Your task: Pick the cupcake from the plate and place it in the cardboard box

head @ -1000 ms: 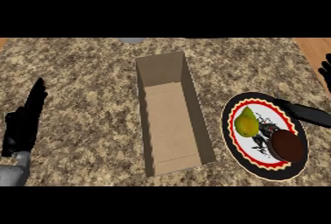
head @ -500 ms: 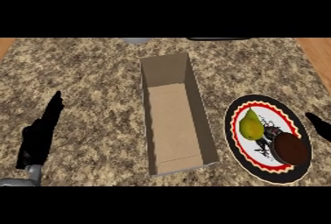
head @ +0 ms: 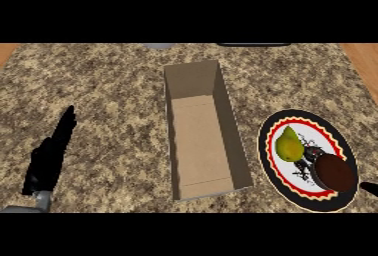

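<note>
A brown cupcake [head: 336,173] sits on the lower right part of a black-rimmed plate [head: 270,124] with a red zigzag ring, at the right of the head view. A yellow-green pear [head: 289,144] lies just to its upper left on the same plate. The long cardboard box [head: 199,137] stands open-topped and empty in the middle of the counter, left of the plate. My left hand [head: 49,157] rests at the lower left, fingers straight and pointing up, holding nothing. Only a black sliver of my right hand [head: 368,187] shows at the right edge, just beside the cupcake.
The speckled granite counter [head: 111,90] stretches between my left hand and the box. A grey object [head: 156,45] and a dark one [head: 251,44] peek in at the far edge. Wooden strips [head: 363,65] border the counter's sides.
My right hand has moved down from beside the plate's upper right rim to the lower right edge. My left hand has shifted rightward, closer to the box.
</note>
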`<state>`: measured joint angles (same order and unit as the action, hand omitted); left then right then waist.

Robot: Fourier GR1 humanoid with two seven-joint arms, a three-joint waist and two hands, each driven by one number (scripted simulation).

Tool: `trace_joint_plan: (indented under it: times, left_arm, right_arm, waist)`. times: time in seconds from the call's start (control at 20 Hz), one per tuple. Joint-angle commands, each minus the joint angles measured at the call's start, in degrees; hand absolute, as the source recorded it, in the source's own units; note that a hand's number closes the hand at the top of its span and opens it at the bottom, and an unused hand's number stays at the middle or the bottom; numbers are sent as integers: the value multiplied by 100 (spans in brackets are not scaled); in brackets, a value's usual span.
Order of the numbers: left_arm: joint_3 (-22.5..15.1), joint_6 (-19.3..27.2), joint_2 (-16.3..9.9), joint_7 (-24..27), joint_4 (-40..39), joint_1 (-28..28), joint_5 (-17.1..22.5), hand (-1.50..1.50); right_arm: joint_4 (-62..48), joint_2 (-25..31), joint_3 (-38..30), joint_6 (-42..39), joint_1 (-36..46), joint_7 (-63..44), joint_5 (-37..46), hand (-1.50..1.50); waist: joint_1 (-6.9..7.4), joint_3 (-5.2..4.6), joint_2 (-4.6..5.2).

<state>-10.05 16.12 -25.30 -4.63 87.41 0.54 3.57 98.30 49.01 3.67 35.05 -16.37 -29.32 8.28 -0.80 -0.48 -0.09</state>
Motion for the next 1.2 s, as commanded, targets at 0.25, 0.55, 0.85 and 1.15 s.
trace_joint_plan:
  times: [0.25,0.55,0.85,1.15]
  left_arm:
    - [-39,-74,109,162,-49,-82,-56,0]
    - [-153,134,360,-3,140,-128,-338,0]
    - [104,-150,315,84,-56,-81,-152,0]
    - [-46,1,457,4,180,-121,-460,0]
  right_arm:
    - [1600,919,780,-1858,267,-3028,-435,-150]
    - [1728,706,1113,-2233,1118,-4456,-98,-150]
    - [1470,197,1410,-2197,1328,-4752,402,-150]
    - [1112,-134,1481,-2329,1501,-4851,545,-150]
  waist:
    - [174,27,21]
    - [172,42,17]
    - [126,42,14]
    - [141,45,11]
